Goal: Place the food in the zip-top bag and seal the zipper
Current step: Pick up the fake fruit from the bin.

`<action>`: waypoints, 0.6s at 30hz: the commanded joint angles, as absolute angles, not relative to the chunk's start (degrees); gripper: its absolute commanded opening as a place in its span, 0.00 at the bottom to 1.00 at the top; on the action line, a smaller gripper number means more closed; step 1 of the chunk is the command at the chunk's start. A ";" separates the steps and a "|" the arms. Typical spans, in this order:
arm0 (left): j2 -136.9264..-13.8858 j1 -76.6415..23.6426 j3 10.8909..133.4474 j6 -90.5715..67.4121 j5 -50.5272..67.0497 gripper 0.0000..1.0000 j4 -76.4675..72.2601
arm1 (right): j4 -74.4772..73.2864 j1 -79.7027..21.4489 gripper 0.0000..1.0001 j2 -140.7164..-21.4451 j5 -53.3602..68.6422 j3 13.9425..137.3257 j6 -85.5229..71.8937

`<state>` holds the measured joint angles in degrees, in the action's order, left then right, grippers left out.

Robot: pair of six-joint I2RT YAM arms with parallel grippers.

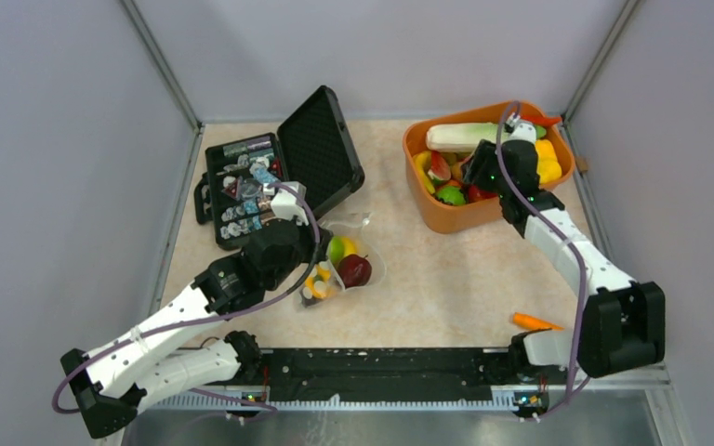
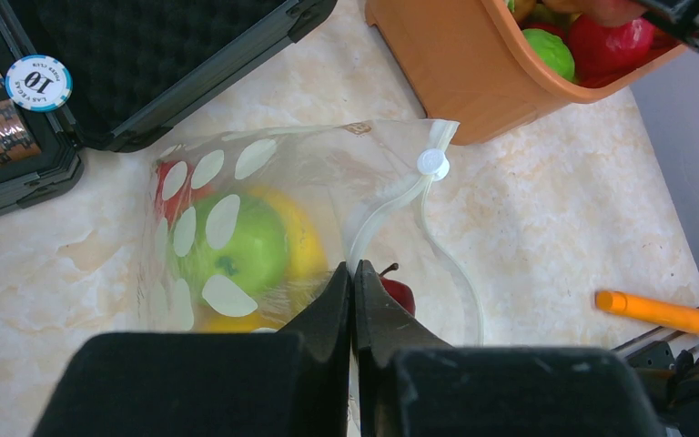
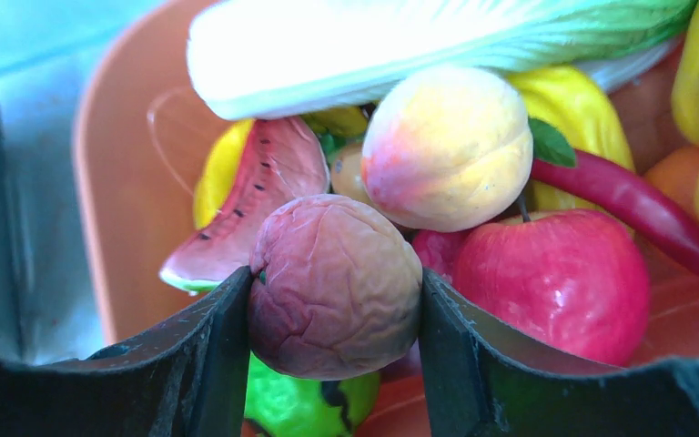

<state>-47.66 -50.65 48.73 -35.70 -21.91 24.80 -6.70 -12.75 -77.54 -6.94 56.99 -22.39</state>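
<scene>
The polka-dot zip-top bag (image 1: 339,265) lies mid-table and holds a green apple (image 2: 237,241), a dark red fruit (image 1: 354,270) and yellow pieces. Its zipper (image 2: 391,205) with a white slider (image 2: 433,163) runs along the open right edge. My left gripper (image 2: 353,273) is shut, pinching the bag's zipper edge. My right gripper (image 3: 335,291) is inside the orange tub (image 1: 479,216), shut on a wrinkled purple-red fruit (image 3: 332,284). Around it lie a peach (image 3: 446,146), a red apple (image 3: 555,273), a watermelon slice (image 3: 255,196), a chilli (image 3: 637,214) and a cabbage (image 3: 400,41).
An open black case (image 1: 279,167) with small wrapped bits and a poker chip (image 2: 38,82) stands at the back left. An orange carrot (image 1: 535,322) lies near the right arm's base. Grey walls close the table on three sides.
</scene>
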 commanded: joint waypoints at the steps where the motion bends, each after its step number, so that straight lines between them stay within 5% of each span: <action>1: -47.35 -50.62 48.75 -35.85 -22.14 0.00 22.70 | -0.61 -13.16 0.36 -72.41 -6.24 54.67 -23.69; 6: -46.83 -50.63 48.62 -35.77 -22.50 0.00 23.03 | 2.71 -13.13 0.36 -69.43 -0.98 52.48 -23.89; 18: -48.35 -50.67 49.09 -35.71 -21.69 0.00 22.17 | 17.82 -19.32 0.35 -58.63 35.03 43.95 -20.18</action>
